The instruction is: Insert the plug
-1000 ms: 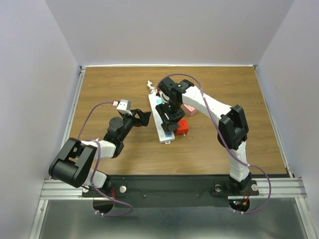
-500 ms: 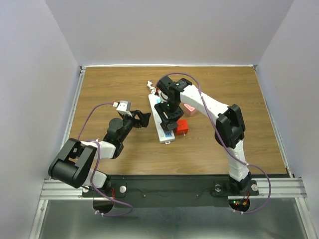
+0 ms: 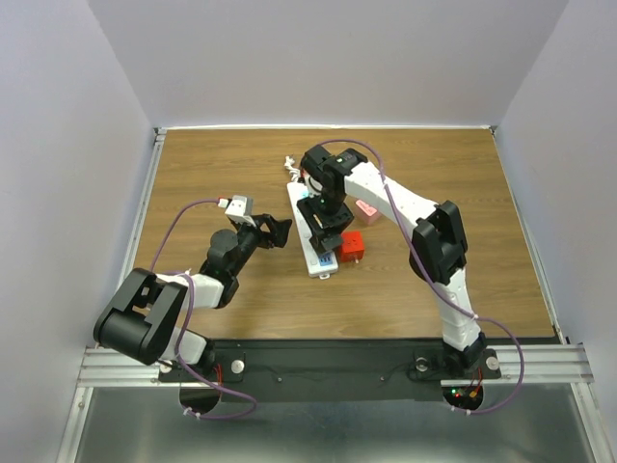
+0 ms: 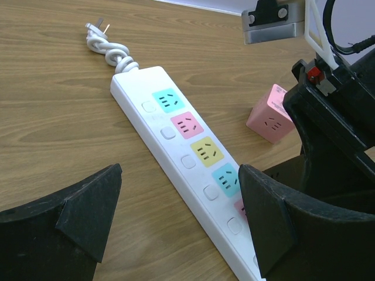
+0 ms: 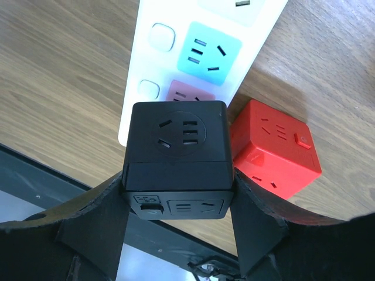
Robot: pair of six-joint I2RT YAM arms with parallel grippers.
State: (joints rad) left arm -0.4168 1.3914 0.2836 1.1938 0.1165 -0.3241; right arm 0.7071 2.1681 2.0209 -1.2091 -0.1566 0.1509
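Note:
A white power strip with coloured sockets lies mid-table; it also shows in the left wrist view and the right wrist view. My right gripper is shut on a black cube plug and holds it over the strip's near end, above a dark pink socket. In the top view the right gripper is over the strip. My left gripper is open and empty, just left of the strip, also seen from above.
A red cube plug sits beside the strip's near right end, close to the black plug. A pink cube plug stands right of the strip. The strip's coiled white cord lies at its far end.
My right gripper with the black plug has shifted slightly left and toward the far side over the strip. The left arm has not moved.

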